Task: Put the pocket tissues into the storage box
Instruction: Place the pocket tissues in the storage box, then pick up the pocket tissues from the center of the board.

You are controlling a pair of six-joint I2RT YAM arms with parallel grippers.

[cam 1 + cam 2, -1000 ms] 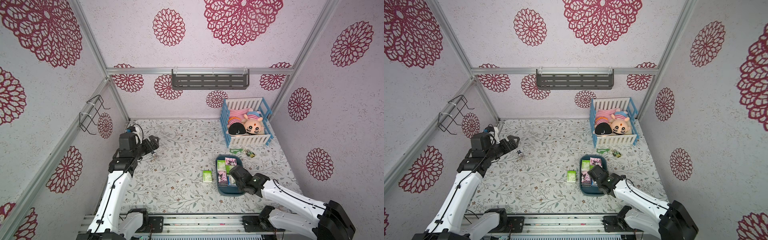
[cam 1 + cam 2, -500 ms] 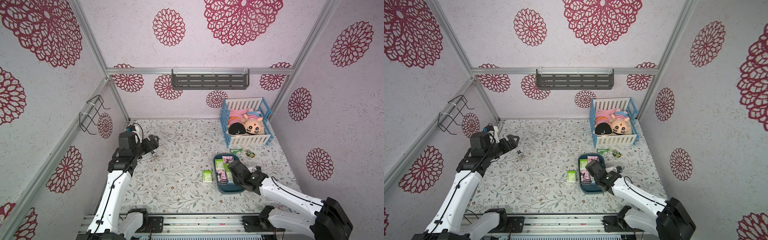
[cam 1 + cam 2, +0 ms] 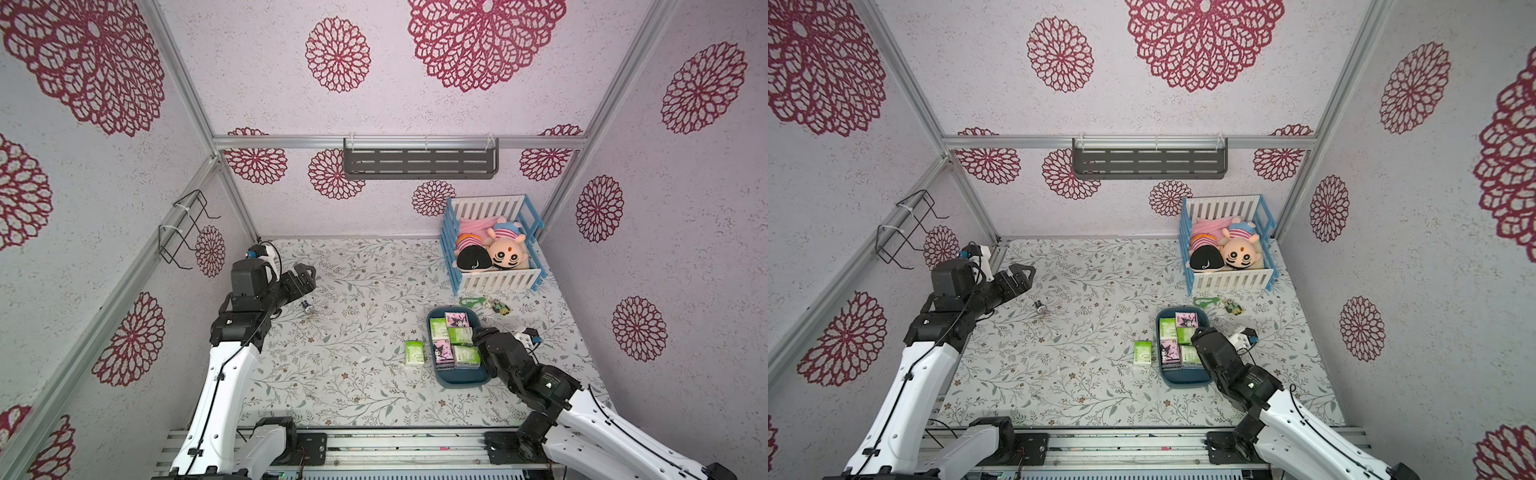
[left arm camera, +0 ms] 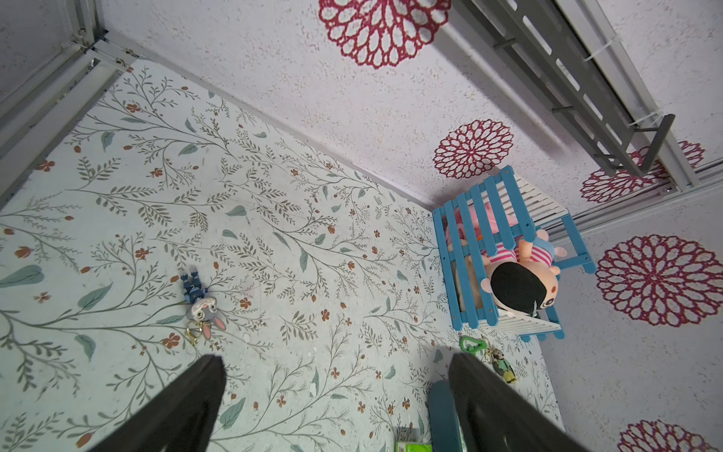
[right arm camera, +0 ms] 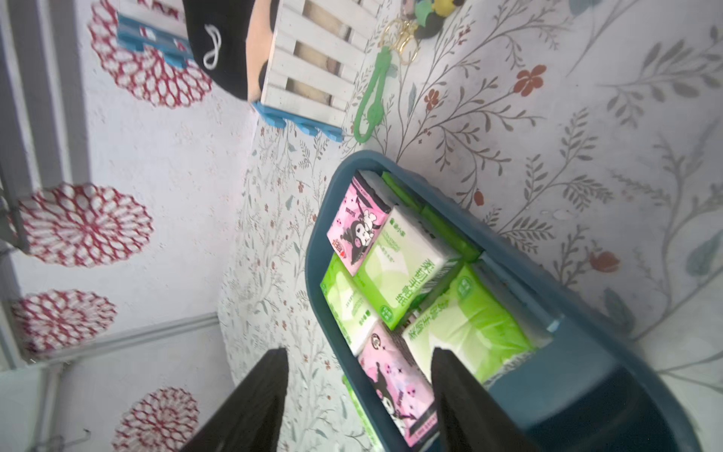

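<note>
The teal storage box [image 3: 457, 377] [image 3: 1183, 379] [image 5: 587, 352] sits right of the table's middle, and its edge [image 4: 440, 415] shows in the left wrist view. Several pocket tissues [image 3: 455, 338] [image 3: 1177, 340], green-and-white and pink, lie inside it; the right wrist view shows a pink pack [image 5: 358, 225] and a green pack [image 5: 403, 266] among them. One green pack [image 3: 414, 353] [image 3: 1143, 353] [image 4: 412, 447] lies on the table just left of the box. My right gripper [image 3: 482, 337] [image 3: 1200, 334] [image 5: 358, 352] hangs open over the box, holding nothing. My left gripper [image 3: 305, 276] [image 3: 1025, 272] [image 4: 335, 360] is open at the far left.
A blue-and-white crib [image 3: 492, 282] with plush dolls stands at the back right. A green-clipped keychain [image 3: 484, 302] lies between crib and box. A rabbit keychain [image 3: 306, 307] lies near the left gripper. A grey shelf [image 3: 419, 164] hangs on the back wall, a wire rack [image 3: 183, 230] on the left wall.
My right gripper has gone from shut to open over the box and risen a little. The left arm has stayed put.
</note>
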